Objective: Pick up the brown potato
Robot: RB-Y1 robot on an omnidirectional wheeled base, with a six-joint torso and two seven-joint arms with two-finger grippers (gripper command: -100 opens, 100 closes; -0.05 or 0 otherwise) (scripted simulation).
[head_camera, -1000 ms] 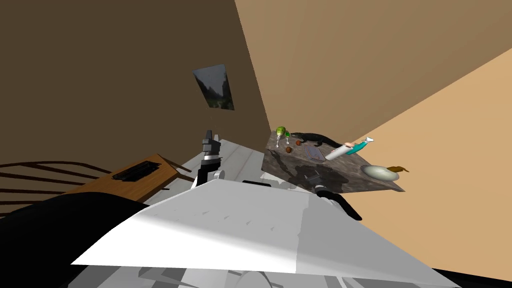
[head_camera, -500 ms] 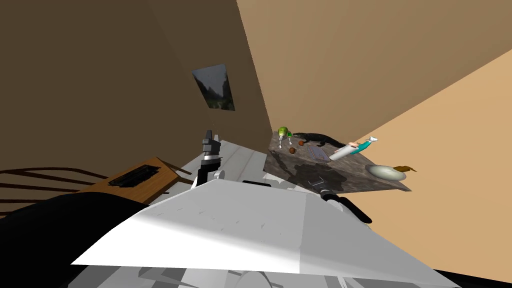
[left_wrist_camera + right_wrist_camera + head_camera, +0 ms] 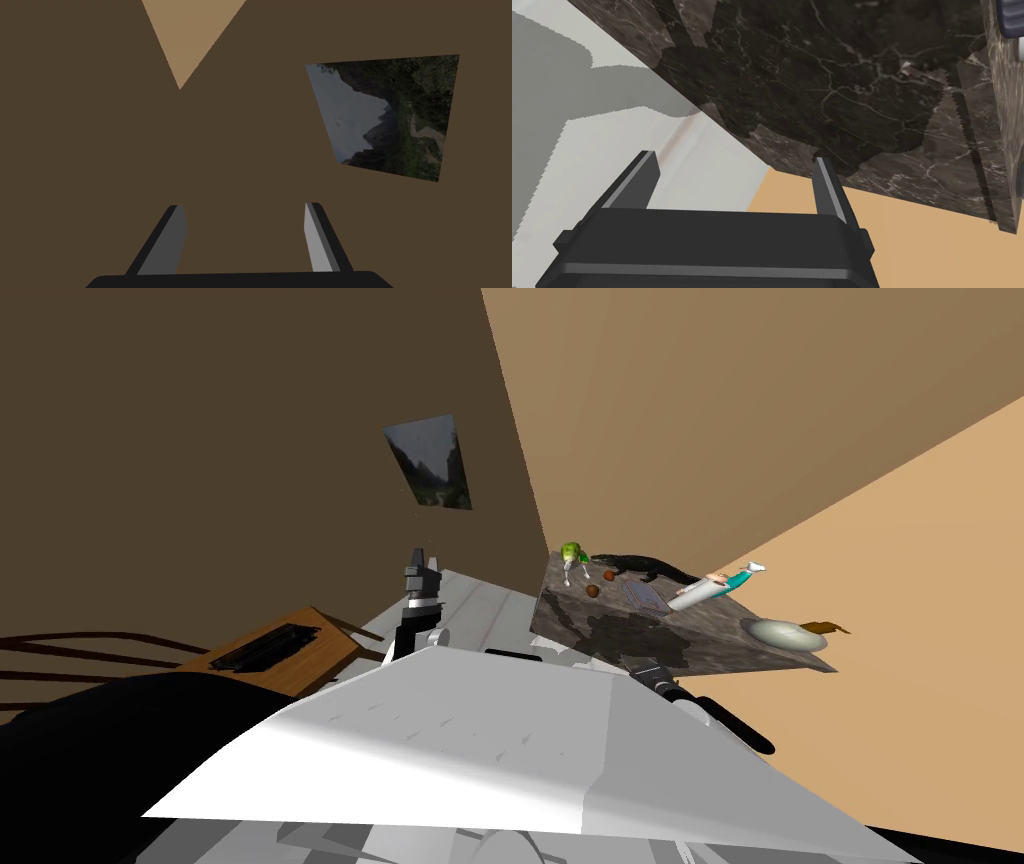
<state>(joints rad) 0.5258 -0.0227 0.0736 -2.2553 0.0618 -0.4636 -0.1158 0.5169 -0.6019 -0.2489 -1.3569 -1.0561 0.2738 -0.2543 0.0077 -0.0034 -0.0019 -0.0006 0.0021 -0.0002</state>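
Observation:
Two small brown round things lie at the far end of the dark marble table (image 3: 700, 650); one (image 3: 592, 590) is nearer, the other (image 3: 608, 575) more reddish, and I cannot tell which is the potato. My right gripper (image 3: 643, 668) hangs low by the table's near edge, well short of them. In the right wrist view the right gripper (image 3: 734, 158) is open and holds nothing, with the marble top (image 3: 837, 75) just beyond its fingers. My left gripper (image 3: 425, 556) is raised off to the left, and the left gripper (image 3: 243, 206) is open and holds nothing.
On the table also lie a green item (image 3: 572, 553), a black lizard-like figure (image 3: 640, 563), a white and teal tube (image 3: 715, 588), a flat grey piece (image 3: 645, 594) and a pale bowl (image 3: 785, 635). A wooden side table (image 3: 300, 653) stands to the left.
The whole head view has drifted, so the table and its things sit a little further right. My right arm has slid right and lower in the picture. The left arm has stayed still.

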